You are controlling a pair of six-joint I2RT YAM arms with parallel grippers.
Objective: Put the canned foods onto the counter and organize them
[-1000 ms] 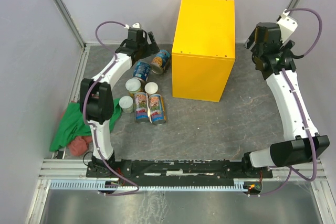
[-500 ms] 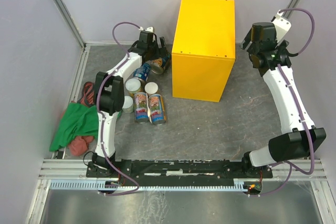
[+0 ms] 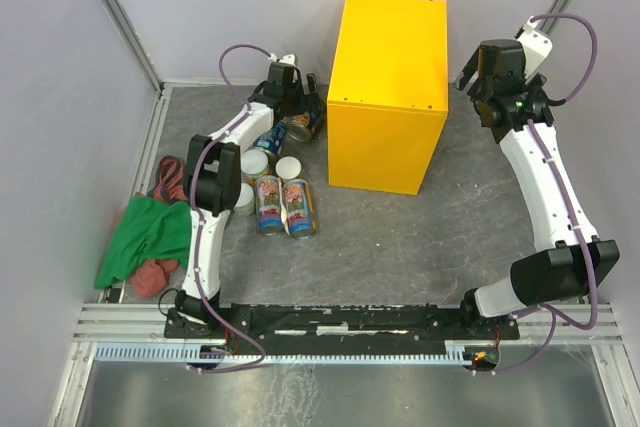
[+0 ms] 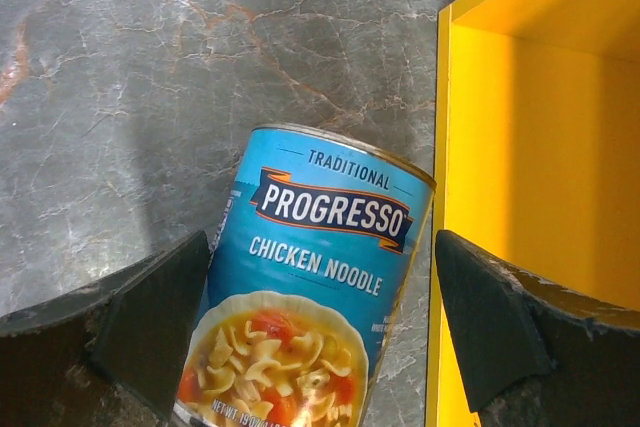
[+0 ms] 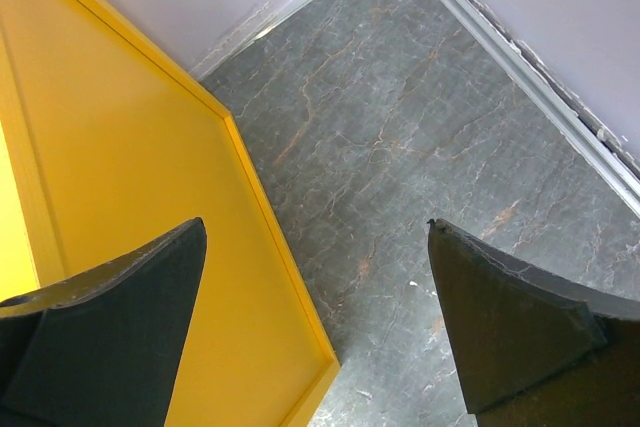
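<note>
Canned foods (image 3: 268, 135) sit in one cluster on the grey surface (image 3: 400, 237), left of the counter (image 3: 390, 87), and none is on top of it yet. Nearest my bases, two tall slim cans (image 3: 299, 207) lie side by side, labels up. Just behind them, three small pale-lidded cans (image 3: 254, 163) stand upright. Farther back lie the two blue-labelled ones. I am lined up on the far blue can (image 3: 305, 119), which lies just beside the counter's left face. I judge it the shortest carry.

My left hand (image 3: 297, 97) hovers over that can with its fingers (image 4: 150, 317) spread wide, one on each side of the label, gripping nothing. In the wrist view the label is centred between them, so I judge the next step is to come down and close. The counter's wall is just beside the can there, which leaves the finger on that side little room.

Farthest over, my right hand (image 3: 478, 72) hangs spread open and empty off to the right of the counter, well apart from every can. I take that as keeping it clear of the top, where the cans are meant to go.
</note>
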